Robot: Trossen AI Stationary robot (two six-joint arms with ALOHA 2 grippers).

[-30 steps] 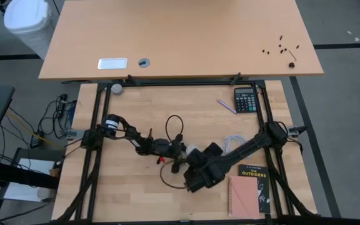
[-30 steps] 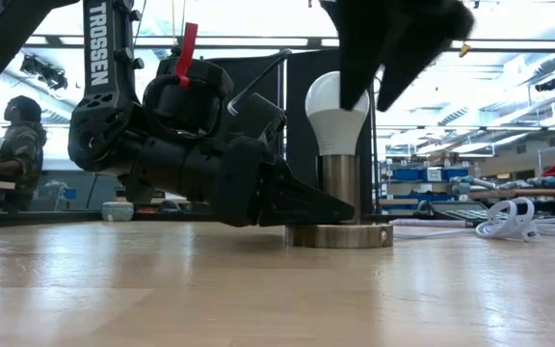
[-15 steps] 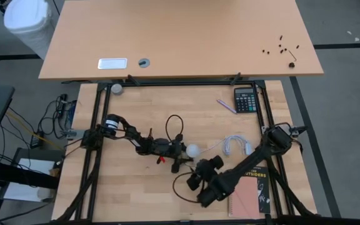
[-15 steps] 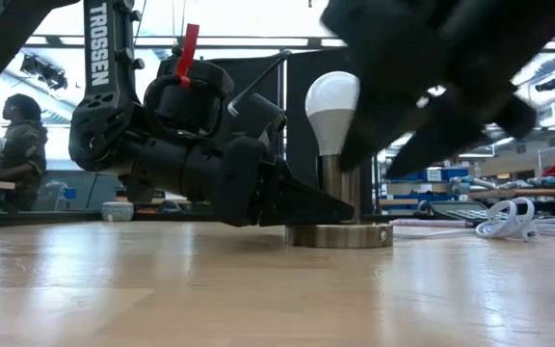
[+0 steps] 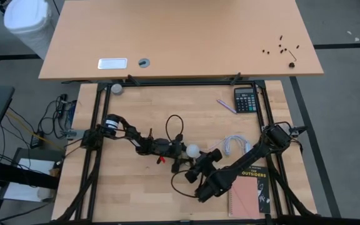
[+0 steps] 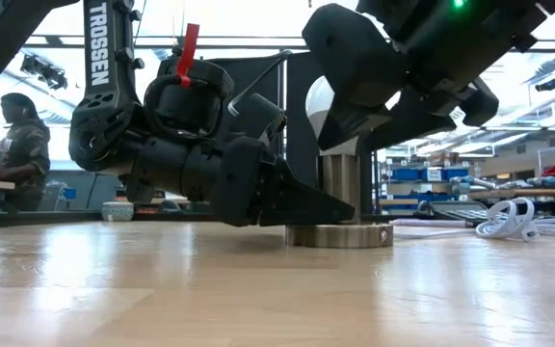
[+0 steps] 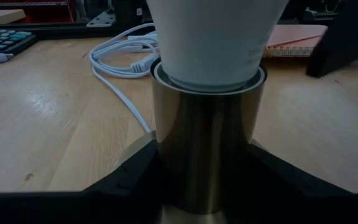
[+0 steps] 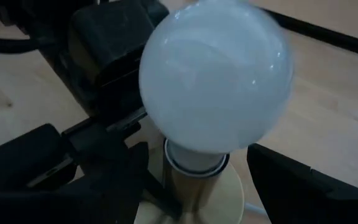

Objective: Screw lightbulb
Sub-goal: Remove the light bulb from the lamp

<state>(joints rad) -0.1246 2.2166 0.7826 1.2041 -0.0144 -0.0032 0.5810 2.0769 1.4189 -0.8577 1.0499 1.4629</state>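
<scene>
The white lightbulb [image 5: 194, 150] stands upright with its base in the metal socket [image 6: 340, 234], which rests on its round foot on the table. My left gripper [image 5: 180, 150] lies low on the table, shut on the socket's stem [image 7: 207, 155]. My right gripper [image 5: 204, 161] hovers at the bulb's near right side. In the right wrist view it is open [image 8: 197, 158], one finger [image 8: 114, 171] on each side of the bulb [image 8: 213, 81], with a gap to the glass. In the low view it hides part of the bulb [image 6: 326, 106]. My left gripper pinches the socket's upright metal stem [image 7: 166, 162] between its two fingers, low down near the round foot [image 6: 355, 235]. The fingers come level from the table's left and lie across the stem. The socket stands upright, its foot on the table.
A coiled white cable [image 5: 235, 144] lies right of the bulb. A calculator [image 5: 245, 99] and a pen [image 5: 226, 105] are at the far right. A black book [image 5: 255, 178] and a pink notebook [image 5: 244, 197] lie at the near right. A person [image 6: 17, 145] stands beyond the table.
A second ago my right gripper was over the bulb, fingers pointing down around it. It drew away toward the table's near edge, baring the bulb, then came back toward it. The bulb, socket and left gripper have stayed put.
</scene>
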